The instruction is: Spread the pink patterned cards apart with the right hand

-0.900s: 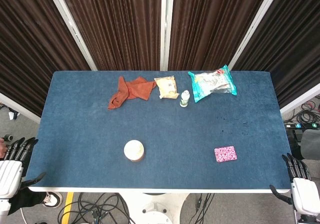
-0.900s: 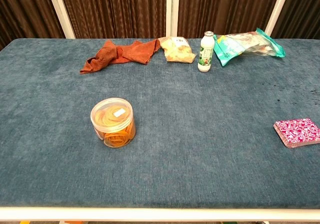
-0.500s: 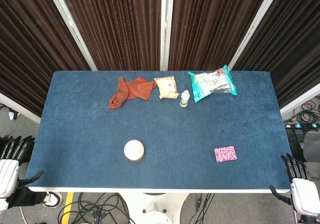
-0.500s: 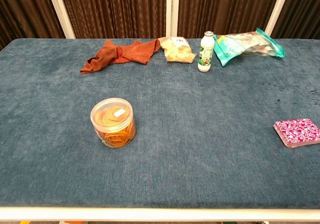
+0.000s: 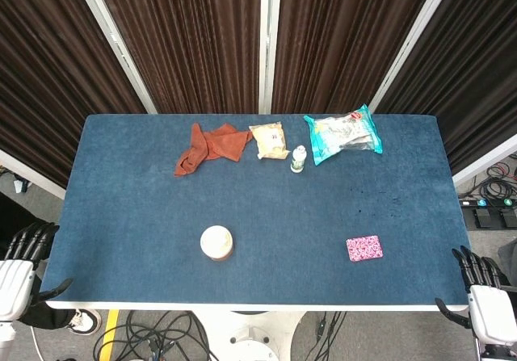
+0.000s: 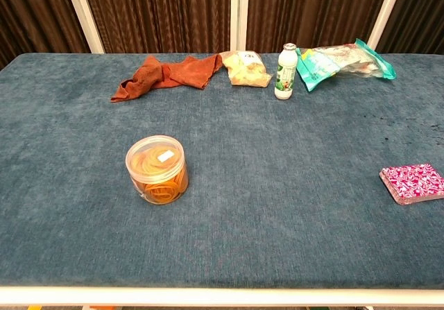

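The pink patterned cards [image 5: 364, 248] lie in one neat stack on the blue table, at the front right; in the chest view the stack [image 6: 413, 182] sits near the right edge. My right hand [image 5: 482, 292] hangs off the table's front right corner, fingers apart and holding nothing, well clear of the cards. Beside the front left corner, my left hand [image 5: 20, 260] is likewise off the table with fingers spread and empty. Neither hand shows in the chest view.
A clear round tub of orange bands [image 5: 216, 242] stands front centre. Along the back lie an orange cloth [image 5: 209, 147], a snack packet [image 5: 269, 140], a small white bottle [image 5: 299, 158] and a teal bag [image 5: 343, 134]. Dark specks [image 5: 378, 203] mark the cloth behind the cards.
My left hand has dropped slightly lower beside the table's left corner. My right hand has stayed in place. The cards and other objects have not moved.
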Robot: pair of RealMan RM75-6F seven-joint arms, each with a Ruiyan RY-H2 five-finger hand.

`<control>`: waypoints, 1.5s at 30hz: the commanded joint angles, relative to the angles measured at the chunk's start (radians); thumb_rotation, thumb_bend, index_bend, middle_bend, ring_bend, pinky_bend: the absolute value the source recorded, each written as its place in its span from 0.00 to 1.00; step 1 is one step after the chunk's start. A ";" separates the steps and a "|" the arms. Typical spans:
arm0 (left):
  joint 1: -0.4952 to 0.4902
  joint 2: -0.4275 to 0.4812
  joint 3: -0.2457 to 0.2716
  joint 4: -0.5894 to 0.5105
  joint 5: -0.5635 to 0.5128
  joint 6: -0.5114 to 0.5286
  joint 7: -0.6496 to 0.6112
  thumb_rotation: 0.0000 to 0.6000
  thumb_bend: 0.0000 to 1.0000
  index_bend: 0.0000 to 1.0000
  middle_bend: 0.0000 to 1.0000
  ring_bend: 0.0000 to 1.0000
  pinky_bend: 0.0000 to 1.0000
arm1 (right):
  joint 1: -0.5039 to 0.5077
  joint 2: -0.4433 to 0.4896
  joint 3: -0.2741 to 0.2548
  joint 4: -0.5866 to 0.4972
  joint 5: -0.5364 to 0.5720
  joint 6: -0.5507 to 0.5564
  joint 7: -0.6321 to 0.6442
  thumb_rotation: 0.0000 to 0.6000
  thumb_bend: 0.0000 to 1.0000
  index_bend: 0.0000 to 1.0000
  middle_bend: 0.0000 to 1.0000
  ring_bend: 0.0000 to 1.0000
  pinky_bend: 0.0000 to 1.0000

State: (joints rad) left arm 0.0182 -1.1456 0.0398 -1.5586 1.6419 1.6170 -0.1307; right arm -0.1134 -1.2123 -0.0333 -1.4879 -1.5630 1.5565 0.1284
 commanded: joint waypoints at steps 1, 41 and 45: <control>0.000 -0.004 0.002 0.004 0.005 0.001 0.003 1.00 0.14 0.10 0.08 0.00 0.08 | 0.004 0.005 0.002 -0.005 -0.002 -0.001 -0.011 1.00 0.12 0.00 0.00 0.00 0.00; 0.013 -0.006 0.014 0.065 -0.008 -0.003 -0.101 1.00 0.14 0.11 0.08 0.00 0.08 | 0.421 -0.110 0.122 -0.156 0.288 -0.526 -0.689 1.00 0.15 0.23 0.18 0.63 0.79; 0.016 -0.006 0.013 0.074 -0.018 -0.005 -0.121 1.00 0.14 0.11 0.08 0.00 0.08 | 0.445 -0.140 0.121 -0.141 0.350 -0.548 -0.728 1.00 0.16 0.20 0.18 0.63 0.79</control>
State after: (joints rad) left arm 0.0333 -1.1517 0.0529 -1.4870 1.6262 1.6122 -0.2489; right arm 0.3180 -1.3367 0.0876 -1.6376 -1.2360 1.0205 -0.5819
